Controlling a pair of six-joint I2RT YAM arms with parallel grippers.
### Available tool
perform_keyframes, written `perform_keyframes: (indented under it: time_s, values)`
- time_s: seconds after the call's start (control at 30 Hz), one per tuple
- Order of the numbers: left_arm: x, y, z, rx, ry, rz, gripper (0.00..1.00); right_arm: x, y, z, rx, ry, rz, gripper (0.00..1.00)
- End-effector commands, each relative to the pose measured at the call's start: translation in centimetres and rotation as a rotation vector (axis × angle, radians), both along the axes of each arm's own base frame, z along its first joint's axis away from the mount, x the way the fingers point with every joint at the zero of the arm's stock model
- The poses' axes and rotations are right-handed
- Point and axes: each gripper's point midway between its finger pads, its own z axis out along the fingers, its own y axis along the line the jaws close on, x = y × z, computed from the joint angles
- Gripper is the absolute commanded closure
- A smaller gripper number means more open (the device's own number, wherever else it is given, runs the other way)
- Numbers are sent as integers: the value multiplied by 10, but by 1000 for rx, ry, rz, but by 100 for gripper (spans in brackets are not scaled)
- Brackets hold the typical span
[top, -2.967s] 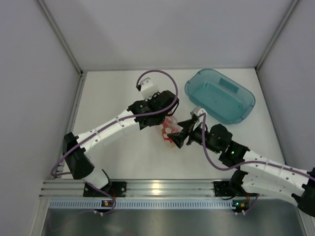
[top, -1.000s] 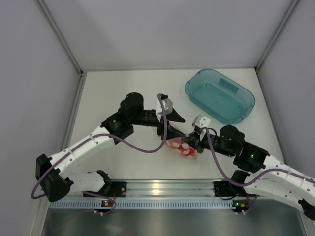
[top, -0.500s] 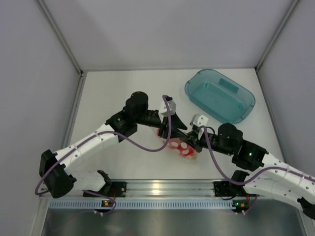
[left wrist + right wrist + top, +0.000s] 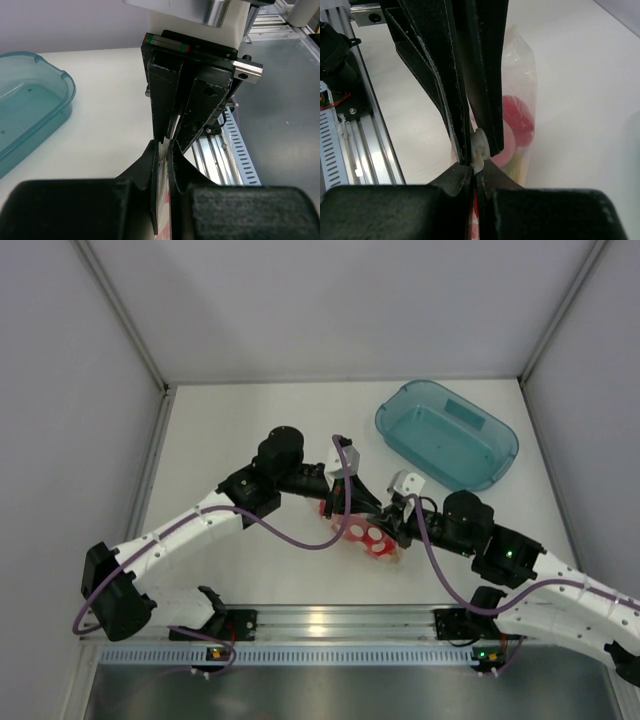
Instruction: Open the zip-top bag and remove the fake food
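**Change noted.** Since one second earlier the left gripper (image 4: 362, 506) has gone from wide open to closed. Since three seconds earlier the zip-top bag (image 4: 372, 538) has shifted down and to the right in the overhead view, and the left arm has swung round to face the right arm.

**Task item.** The bag is a clear, crinkled pouch with white dots. It sits just below and right of centre in the overhead frame, over the white table (image 4: 230, 440). Whether it touches the table cannot be confirmed. Its top edge is raised between the two grippers. In the right wrist view the pouch hangs behind the fingers at centre frame, glossy and wrinkled.

**Contents.** The fake food (image 4: 517, 114) shows through the plastic as glossy red pieces, with a trace of yellow lower down. The number of pieces cannot be told. Every piece visible is inside the bag.

**Grippers.** The left gripper pinches the bag's top edge, and the left wrist view shows only a sliver of pale plastic between its fingers. The right gripper (image 4: 392, 526) is closed on the same edge from the opposite side, tip to tip with the left. A small white piece (image 4: 479, 145) sits where the four fingertips meet.

**Second container.** A teal translucent tub (image 4: 400, 412) stands open side up at the upper right of the overhead frame, well apart from the bag.
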Motion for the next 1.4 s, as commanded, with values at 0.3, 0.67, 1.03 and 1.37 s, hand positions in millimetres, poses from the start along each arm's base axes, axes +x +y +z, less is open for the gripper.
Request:
perform_keyframes:
  time_s: [0.3, 0.67, 1.03, 1.37]
  values:
    - [37, 30, -7, 21, -47, 64, 100, 1, -24, 43, 130, -84, -95, 100]
    - [82, 67, -36, 56, 16, 167, 100, -1, -43, 61, 158, -78, -150, 100]
    - [134, 117, -67, 90, 102, 341, 100, -4, -72, 75, 152, -82, -229, 100]
    - [157, 150, -74, 67, 214, 389, 100, -5, -74, 82, 171, -88, -229, 100]
